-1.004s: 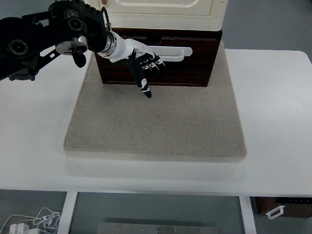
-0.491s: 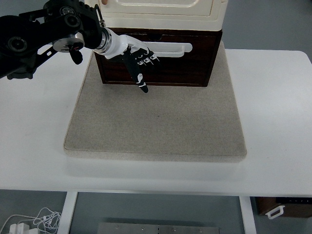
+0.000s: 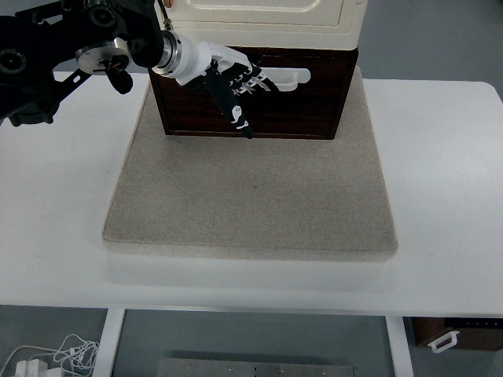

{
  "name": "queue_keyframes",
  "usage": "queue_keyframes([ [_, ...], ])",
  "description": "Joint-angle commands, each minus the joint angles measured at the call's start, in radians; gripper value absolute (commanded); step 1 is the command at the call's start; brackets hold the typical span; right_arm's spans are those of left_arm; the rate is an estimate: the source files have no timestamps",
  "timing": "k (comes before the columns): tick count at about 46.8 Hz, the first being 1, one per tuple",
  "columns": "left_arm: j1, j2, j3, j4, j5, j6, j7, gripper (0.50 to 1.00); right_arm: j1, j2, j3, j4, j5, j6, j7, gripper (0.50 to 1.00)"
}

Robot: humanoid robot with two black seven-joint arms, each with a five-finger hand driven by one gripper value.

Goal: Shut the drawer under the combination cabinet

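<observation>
A cream cabinet (image 3: 263, 20) stands on a dark brown wooden drawer (image 3: 299, 110) at the far middle of a grey mat (image 3: 251, 196). The drawer front carries a white handle (image 3: 291, 77) and stands flush with the cabinet's front. My left hand (image 3: 236, 86) comes in from the upper left and lies against the drawer front over the handle's left part. Its fingers are relaxed and hold nothing, the thumb (image 3: 240, 118) pointing down and right. My right arm is out of view.
The mat lies on a white table (image 3: 448, 173). My black left forearm (image 3: 63, 55) spans the far left over the table. Below the table's near edge, white cables (image 3: 55, 357) lie on the floor.
My left hand has moved up and right along the drawer front, and now covers more of the handle. The drawer front has not moved.
</observation>
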Motion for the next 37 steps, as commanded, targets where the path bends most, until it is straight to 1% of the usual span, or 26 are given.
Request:
queue_keyframes([
  [1, 0.012, 0.002, -0.049, -0.003, -0.003, -0.061, 0.000, 0.999, -0.002, 0.000, -0.001, 0.001, -0.001, 0.000, 0.000, 0.952],
  [4, 0.020, 0.000, -0.086, -0.003, -0.003, -0.094, 0.000, 0.999, -0.002, 0.000, -0.001, 0.000, 0.000, 0.001, 0.000, 0.952],
  [9, 0.023, -0.001, -0.153, -0.003, -0.006, -0.094, -0.002, 0.999, 0.000, 0.000, 0.000, 0.001, 0.000, 0.000, 0.000, 0.952],
  [12, 0.023, -0.004, -0.196, -0.003, -0.014, -0.094, -0.012, 0.999, 0.000, 0.000, 0.000, 0.000, 0.000, 0.000, 0.000, 0.952],
  [18, 0.029, -0.006, -0.265, -0.005, -0.080, -0.094, -0.028, 0.999, 0.000, 0.000, -0.001, 0.000, -0.001, 0.001, 0.000, 0.952],
  [22, 0.032, -0.006, -0.316, -0.028, -0.121, -0.094, -0.038, 0.999, 0.000, 0.000, -0.001, 0.000, 0.000, 0.000, 0.000, 0.952],
  [30, 0.029, -0.018, -0.436, -0.032, -0.161, -0.094, -0.101, 0.999, 0.000, 0.000, 0.000, 0.000, 0.000, 0.001, 0.000, 0.952],
  [37, 0.031, -0.023, -0.540, -0.025, -0.176, -0.094, -0.186, 0.999, 0.000, 0.000, -0.001, 0.001, 0.000, 0.001, 0.000, 0.952],
])
